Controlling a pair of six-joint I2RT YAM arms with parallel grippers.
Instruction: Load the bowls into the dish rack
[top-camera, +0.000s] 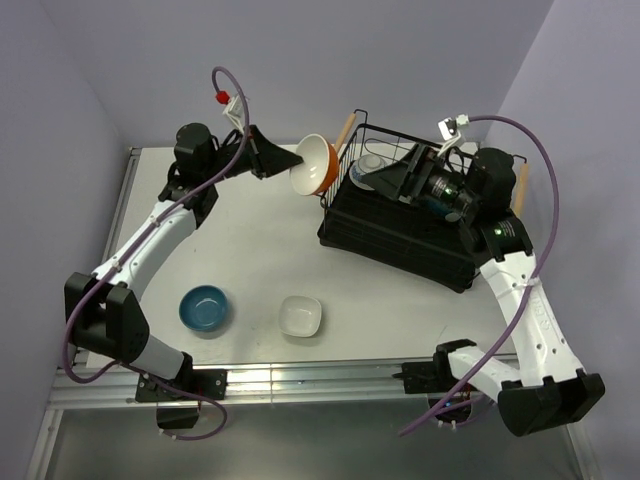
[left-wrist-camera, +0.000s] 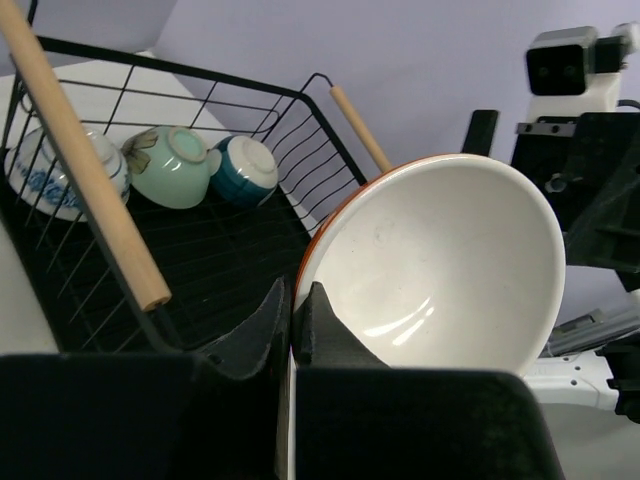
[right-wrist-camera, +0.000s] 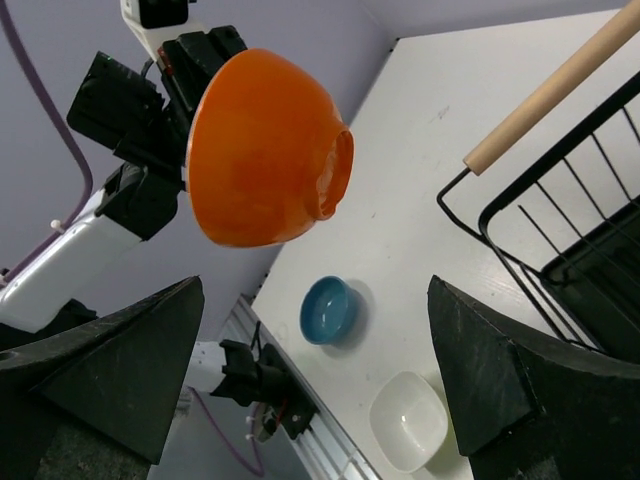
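The dish rack (top-camera: 400, 235) is set at the right of the table (top-camera: 250, 240), with the right pincer (top-camera: 392, 182) spread wide over it. The orange-backed bowl (top-camera: 315, 165) is held aloft just beside the rack's handle (top-camera: 344, 130), pinched at its rim by the left pincer (left-wrist-camera: 292, 322). It should be carried over the handle and lowered clear of the bowls inside (left-wrist-camera: 175, 165).

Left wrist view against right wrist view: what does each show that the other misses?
Only left wrist: three bowls lying in the dish rack, a blue-patterned bowl, a mint green bowl and a teal bowl. Only right wrist: a blue bowl and a squarish white bowl on the table. Both: the orange-and-white bowl pinched by its rim in the left claw, and a wooden rack handle.
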